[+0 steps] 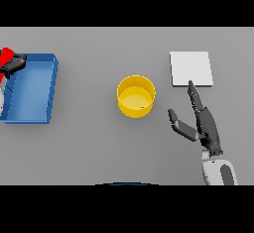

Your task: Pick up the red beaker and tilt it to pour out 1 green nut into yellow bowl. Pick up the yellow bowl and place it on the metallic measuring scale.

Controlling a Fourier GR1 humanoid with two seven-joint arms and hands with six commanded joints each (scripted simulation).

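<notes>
One yellow bowl (136, 96) sits upright near the middle of the grey table (99, 147), and on my feed I can make out a small dark-green speck low on its inner wall, toward the right side — too small for me to say what it is. Nothing touches the bowl. To its right and a little farther back lies the metallic measuring scale (191, 68), a pale flat square plate lying on the table, well apart from the bowl.

My right hand (203, 123) is between the two but nearer me, to the right of the bowl. Its fingers (194, 97) are straight and stretched forward, their tips reaching just to the near edge of the scale, while the thumb sticks out to the left toward the bowl. It holds nothing, and a clear strip of table separates it from the bowl.

Far off at the left edge of the view I see the red beaker (6, 56), only partly in frame and tilted. My left hand (14, 65) is there as well, its dark fingers wrapped round the beaker — both are at the back left corner of a blue tray (51, 86). The tray is a shallow rectangular bin lying well to the left of the bowl.
</notes>
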